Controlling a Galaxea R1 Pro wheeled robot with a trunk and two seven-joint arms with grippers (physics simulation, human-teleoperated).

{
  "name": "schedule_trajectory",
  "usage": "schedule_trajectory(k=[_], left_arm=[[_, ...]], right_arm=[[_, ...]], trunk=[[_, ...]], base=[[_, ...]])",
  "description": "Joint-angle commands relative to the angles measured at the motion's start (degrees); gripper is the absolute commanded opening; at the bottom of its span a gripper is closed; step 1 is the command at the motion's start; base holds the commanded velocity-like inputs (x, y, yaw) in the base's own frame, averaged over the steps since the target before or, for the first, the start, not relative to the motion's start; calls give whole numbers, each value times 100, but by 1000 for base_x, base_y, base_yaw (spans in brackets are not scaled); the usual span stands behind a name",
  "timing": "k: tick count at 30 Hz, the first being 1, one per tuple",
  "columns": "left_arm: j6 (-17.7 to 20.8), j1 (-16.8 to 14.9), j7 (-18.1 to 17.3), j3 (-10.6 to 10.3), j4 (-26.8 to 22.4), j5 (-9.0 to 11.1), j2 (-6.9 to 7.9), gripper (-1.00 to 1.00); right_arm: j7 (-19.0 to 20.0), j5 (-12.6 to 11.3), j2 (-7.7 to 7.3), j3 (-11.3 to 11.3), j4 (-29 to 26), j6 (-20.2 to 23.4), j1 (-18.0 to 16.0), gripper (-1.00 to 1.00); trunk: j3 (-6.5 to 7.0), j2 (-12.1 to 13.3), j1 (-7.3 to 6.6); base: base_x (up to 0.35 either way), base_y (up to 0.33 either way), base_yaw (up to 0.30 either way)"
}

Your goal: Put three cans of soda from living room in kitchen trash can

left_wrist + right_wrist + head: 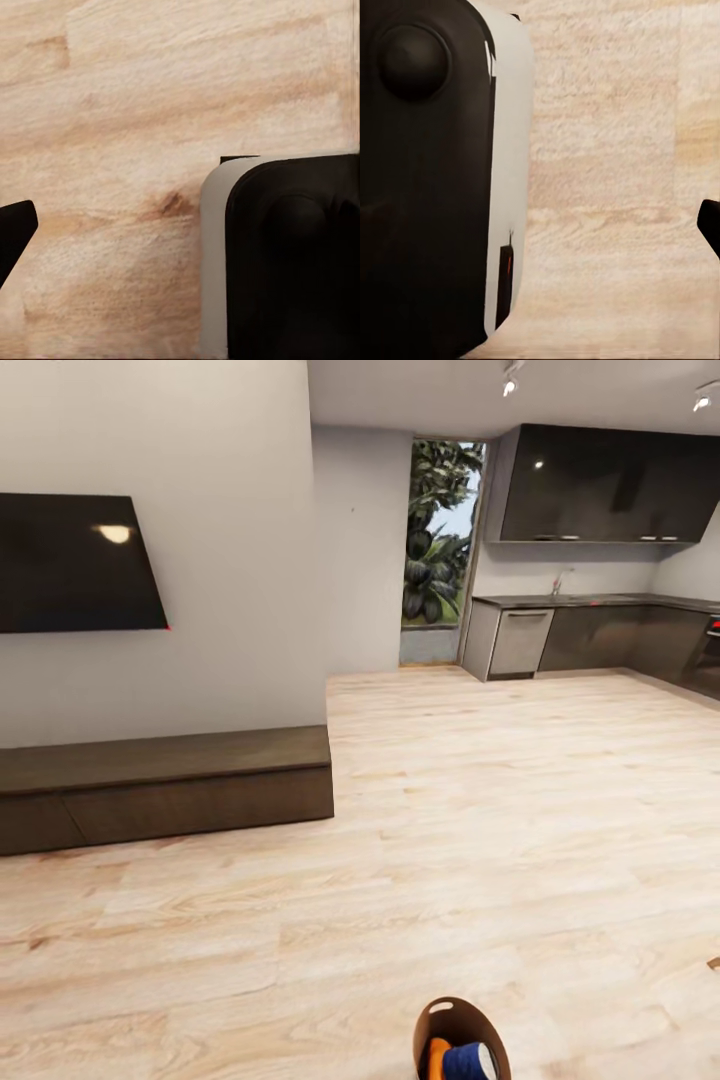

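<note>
Trash can (447, 1022) w/ orange (436, 1058) & blue (466, 1062) cans; gripper states can't tell.

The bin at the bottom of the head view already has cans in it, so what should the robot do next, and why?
Probably roll forward and to the right across the wood floor toward the kitchen. The bin sits close in front of the robot with an orange can and a blue can visible inside, while the kitchen lies far off. A third can cannot be made out.
</note>
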Motion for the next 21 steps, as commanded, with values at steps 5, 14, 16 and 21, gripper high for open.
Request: schedule_trajectory(k=[5, 14, 16, 21], left_arm=[[-53, 255, 1, 6, 8, 3, -76, 100], [-57, 774, 7, 27, 253, 27, -267, 100], [-56, 802, 8, 32, 260, 32, -271, 100], [-27, 842, 14, 46, 271, 39, -278, 100]], right_arm=[[-17, -16, 3, -8, 27, -29, 36, 100], [-79, -20, 21, -17, 35, -57, 48, 100], [-85, -19, 22, -18, 39, -50, 53, 100], [-132, -24, 37, -20, 43, -26, 170, 100]], trunk=[[91, 202, -111], [252, 563, -308], [288, 643, -352], [378, 844, -462]], base=[[0, 0, 0], [0, 0, 0], [0, 0, 0], [0, 0, 0]])
